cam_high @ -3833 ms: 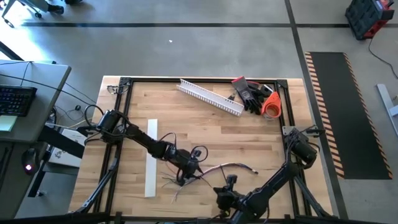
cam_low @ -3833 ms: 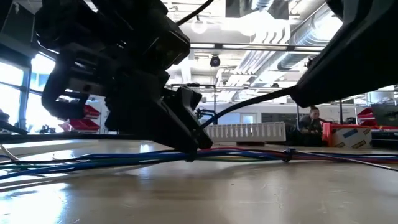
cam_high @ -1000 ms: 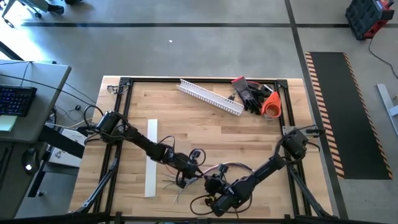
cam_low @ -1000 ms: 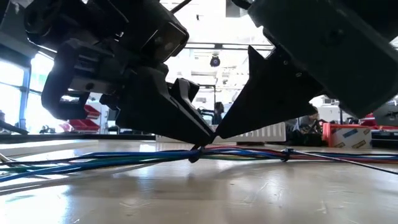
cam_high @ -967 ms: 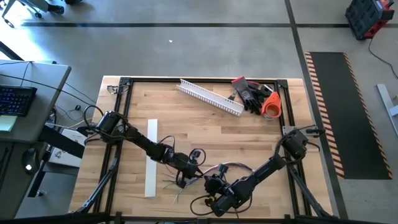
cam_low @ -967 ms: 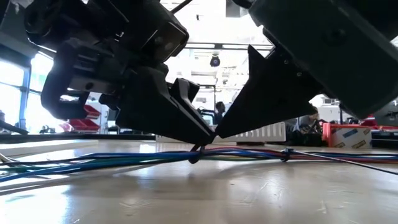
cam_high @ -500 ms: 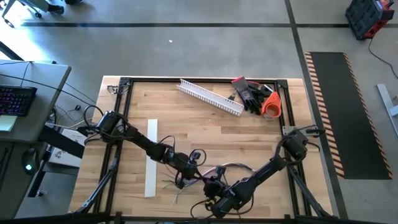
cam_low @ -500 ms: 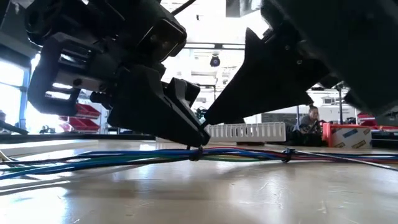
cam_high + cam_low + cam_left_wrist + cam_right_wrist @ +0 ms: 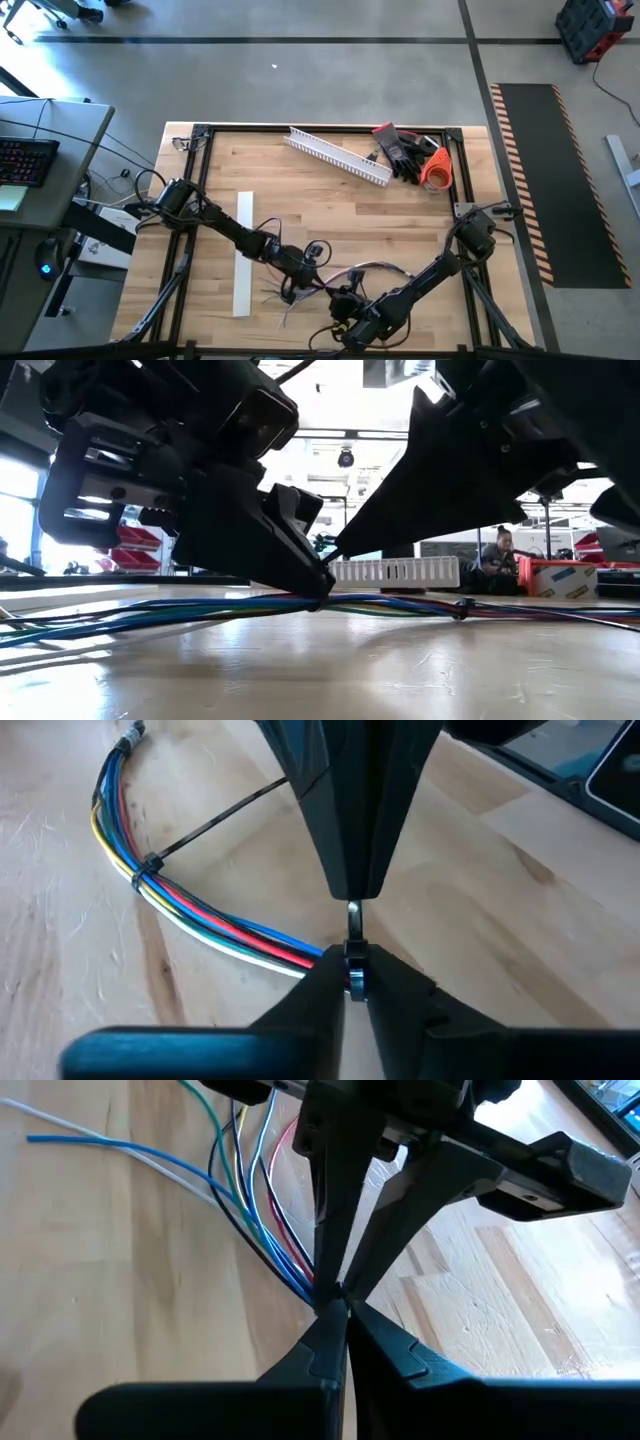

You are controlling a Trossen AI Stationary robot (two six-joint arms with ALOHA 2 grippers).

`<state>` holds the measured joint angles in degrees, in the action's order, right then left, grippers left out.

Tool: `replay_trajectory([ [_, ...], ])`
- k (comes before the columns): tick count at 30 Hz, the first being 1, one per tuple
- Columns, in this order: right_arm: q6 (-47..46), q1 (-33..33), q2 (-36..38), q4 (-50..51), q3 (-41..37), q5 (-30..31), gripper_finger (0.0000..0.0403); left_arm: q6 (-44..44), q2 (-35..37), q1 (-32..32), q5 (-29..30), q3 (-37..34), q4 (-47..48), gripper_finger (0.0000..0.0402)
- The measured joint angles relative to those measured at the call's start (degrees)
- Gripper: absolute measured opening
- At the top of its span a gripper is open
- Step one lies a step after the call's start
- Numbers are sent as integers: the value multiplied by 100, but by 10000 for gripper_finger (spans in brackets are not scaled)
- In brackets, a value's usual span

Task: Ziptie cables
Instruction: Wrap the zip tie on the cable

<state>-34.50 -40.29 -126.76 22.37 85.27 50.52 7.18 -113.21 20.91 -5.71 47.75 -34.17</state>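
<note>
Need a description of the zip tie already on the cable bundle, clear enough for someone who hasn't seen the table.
On the wooden table, near the front edge, lies a bundle of coloured cables. Follow it away from where the two end effectors meet: the zip tie is the thin black band cinched around the curve. Unlike the coloured wires, it crosses them, its long black tail sticking out sideways.

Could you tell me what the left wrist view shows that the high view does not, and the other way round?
Only the left wrist view shows a black zip tie already cinched around the cables, its tail sticking out. Only the high view shows the white slotted channel, the white strip, and the gloves at the far edge. Both show the left gripper and right gripper meeting tip to tip at the bundle.
</note>
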Motion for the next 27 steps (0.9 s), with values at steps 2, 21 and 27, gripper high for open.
replay_trajectory([
  [2, 0, 0, 0, 0, 0, -3, 0, -4, 0, 0, -25, 0, 2, 50],
  [21, 4, 0, 0, -7, 2, -54, 0, -52, -9, -36, -170, -4, -302, 33],
  [27, 4, 0, 0, 0, 2, -57, 0, -52, -9, -55, -168, -4, -298, 7],
])
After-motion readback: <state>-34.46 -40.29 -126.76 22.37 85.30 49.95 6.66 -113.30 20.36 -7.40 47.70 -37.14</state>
